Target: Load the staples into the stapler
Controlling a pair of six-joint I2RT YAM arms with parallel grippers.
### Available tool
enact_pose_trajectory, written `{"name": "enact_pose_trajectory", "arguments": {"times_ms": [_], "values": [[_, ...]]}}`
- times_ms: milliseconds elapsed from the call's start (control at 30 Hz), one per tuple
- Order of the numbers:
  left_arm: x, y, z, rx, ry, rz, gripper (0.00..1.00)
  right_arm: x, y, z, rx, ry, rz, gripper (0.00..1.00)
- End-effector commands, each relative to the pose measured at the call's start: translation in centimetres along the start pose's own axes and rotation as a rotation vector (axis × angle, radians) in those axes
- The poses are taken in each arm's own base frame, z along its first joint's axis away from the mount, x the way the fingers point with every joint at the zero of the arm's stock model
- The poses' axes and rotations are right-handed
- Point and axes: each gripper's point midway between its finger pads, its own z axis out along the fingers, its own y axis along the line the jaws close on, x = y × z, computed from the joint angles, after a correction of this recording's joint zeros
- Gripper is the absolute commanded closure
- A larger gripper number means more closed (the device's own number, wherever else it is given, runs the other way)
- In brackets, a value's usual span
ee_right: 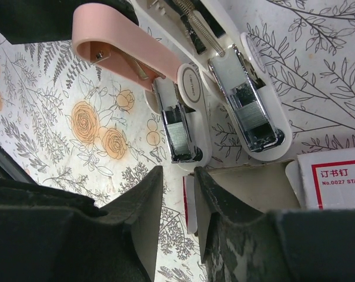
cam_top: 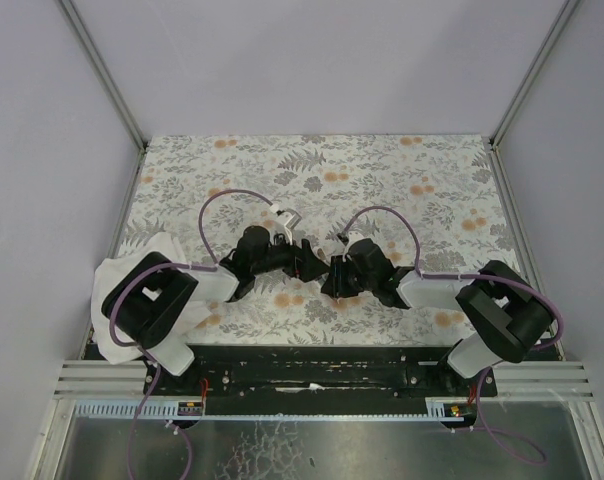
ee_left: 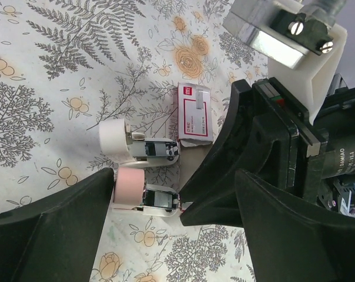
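- Well, right claw (ee_right: 177, 176) stands narrow at the tan tray (ee_right: 254, 185) beside the staples box (ee_right: 336, 176) (gripping anything? cannot tell); a skewed pinch could tip it.
- Left claw (ee_left: 176, 176) gapes, empty; unsteadied stapler (ee_right: 248, 111) may skid.

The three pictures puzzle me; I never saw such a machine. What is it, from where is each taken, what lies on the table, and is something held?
Two robot arms stand at a table's near edge, each ending in a two-finger gripper. One looks down from above; the others come from cameras on the left and right wrists. On the flowered table lie an opened pink stapler, an opened white one, a red staple box with its tan tray, and a white cloth. The left gripper stands open around the staplers. The right gripper sits narrow at the tray; whether it grips is unclear.
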Motion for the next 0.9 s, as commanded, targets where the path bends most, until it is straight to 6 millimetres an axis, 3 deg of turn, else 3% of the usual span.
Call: {"name": "enact_pose_trajectory", "arguments": {"times_ms": [0, 433, 633, 867], "values": [[-0.2, -2.3, -0.3, 0.079, -0.027, 0.035, 0.18, -2.2, 0.4, 0.8, 0.013, -0.068, -0.065, 0.65], [2.4, -4.4, -0.5, 0.108, 0.019, 0.036, 0.18, -2.6, -0.4, 0.6, 0.055, -0.08, -0.108, 0.65], [2.5, -4.4, -0.4, 0.057, 0.013, 0.09, 0.19, -2.4, -0.6, 0.8, 0.063, -0.073, -0.112, 0.66], [3.3, -5.1, 0.0, 0.047, 0.039, 0.13, 0.34, -2.3, -0.9, 1.0, 0.076, -0.065, -0.119, 0.66]]}}
